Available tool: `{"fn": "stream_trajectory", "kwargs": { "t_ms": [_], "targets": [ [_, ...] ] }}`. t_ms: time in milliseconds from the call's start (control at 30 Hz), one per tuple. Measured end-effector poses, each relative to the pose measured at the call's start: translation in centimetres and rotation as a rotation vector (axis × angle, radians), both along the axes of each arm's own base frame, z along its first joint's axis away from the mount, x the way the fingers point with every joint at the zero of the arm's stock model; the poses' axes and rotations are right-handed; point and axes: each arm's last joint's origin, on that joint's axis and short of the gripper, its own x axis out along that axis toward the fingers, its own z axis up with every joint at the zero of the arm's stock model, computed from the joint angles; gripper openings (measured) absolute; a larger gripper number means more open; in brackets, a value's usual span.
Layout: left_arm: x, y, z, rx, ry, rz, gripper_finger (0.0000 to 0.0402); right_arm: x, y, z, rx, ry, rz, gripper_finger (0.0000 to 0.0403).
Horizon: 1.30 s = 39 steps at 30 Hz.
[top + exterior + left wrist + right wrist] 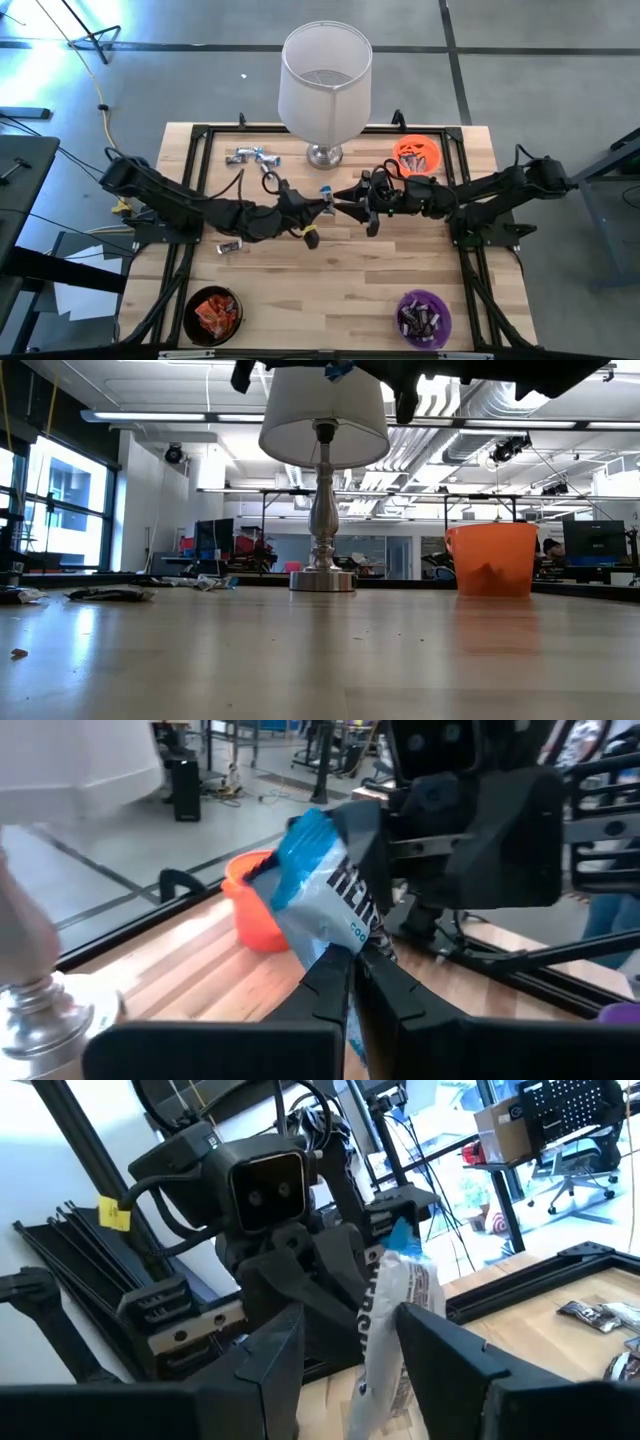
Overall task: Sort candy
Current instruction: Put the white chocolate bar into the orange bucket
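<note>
A silvery blue-white candy (322, 885) is held high above the table's middle, and my left gripper (322, 203) is shut on it. It reaches in from the table's left. My right gripper (350, 1365) comes from the right and faces it, open, with one finger on each side of the candy. Both grippers show at the top edge of the low view, with the candy's blue tip (338, 370) between them. More candy lies loose at the far left (250, 155), and one dark piece (230, 246) lies under the left arm. My left gripper pinches the wrapper (335, 938) near its middle between its two fingers. The fingers come nearly level from the table's left. The candy sticks out beyond the fingertips toward the other gripper, lifted clear of the table. My right gripper: I cannot tell whether its fingers (440, 1365) touch the candy.
A lamp (325, 70) with a white shade stands at the far middle. An orange bowl (417, 152) sits far right, a black bowl (212, 312) with orange-red candy near left, and a purple bowl (424, 316) with dark candy near right. Bare wood lies between the near bowls.
</note>
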Motion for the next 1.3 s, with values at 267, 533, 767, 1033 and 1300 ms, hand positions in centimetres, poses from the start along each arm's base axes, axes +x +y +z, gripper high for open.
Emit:
{"fn": "stream_trajectory", "kwargs": {
  "t_ms": [267, 533, 767, 1033, 1300],
  "targets": [
    [1.5, -0.6, 0.6, 0.039, -0.004, -0.045, 0.0, 0.0, 0.0, 0.1, -0.001, -0.011, -0.001, 0.0161],
    [2.1, -0.8, 1.1, 0.08, 0.014, -0.063, 0.0, 0.0, 0.0, 0.1, -0.001, -0.009, -0.001, 0.0159],
    [2.1, -0.8, 1.0, 0.084, 0.025, -0.064, 0.0, 0.0, 0.0, 0.1, -0.023, -0.008, -0.004, 0.0092],
    [2.0, -0.7, 0.9, 0.094, 0.048, -0.062, 0.0, 0.0, 0.0, 0.1, -0.041, -0.005, -0.001, 0.0019],
    [0.1, -1.3, 0.4, 0.129, 0.228, -0.118, 0.0, 0.0, 0.0, 0.0, -0.048, 0.011, 0.006, 0.0007]
  ]
}}
